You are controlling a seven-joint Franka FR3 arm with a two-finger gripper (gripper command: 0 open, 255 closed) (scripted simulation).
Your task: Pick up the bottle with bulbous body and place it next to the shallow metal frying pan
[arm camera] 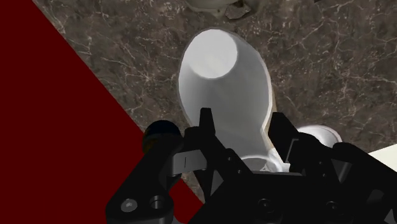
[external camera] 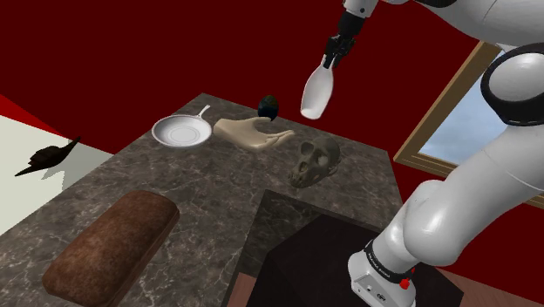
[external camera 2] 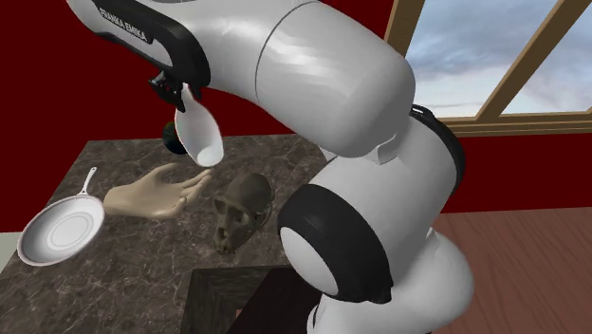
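Bottle [external camera: 316,92] first, Ana: where is it?

Off the table [external camera: 200,201], Ben. The end effector [external camera: 331,59] pinches its narrow neck, and the white bulbous body hangs tilted in the air, base lowest, over the table's far side beyond the skull [external camera: 314,163].

So the carry is the step in hand. How would you do it well?

I'd travel toward the shoulder view's left at this height, so the base passes over the beige hand model [external camera: 253,133]. That hand lies just beside the frying pan [external camera: 181,133] on its right in the shoulder view, so I'd aim for bare table on the pan's near side instead, away from its handle. Bring the bottle upright before lowering. A grip that high on the neck may let the heavy body swing, so go slowly and release only once the base sits flat.

Count things for me, near to far from the stand.

1 brown loaf [external camera: 112,247], 1 skull, 1 hand model, 1 pale shallow pan, then 1 dark round thing [external camera: 269,106] at the far edge. Plus 1 bottle, aloft.
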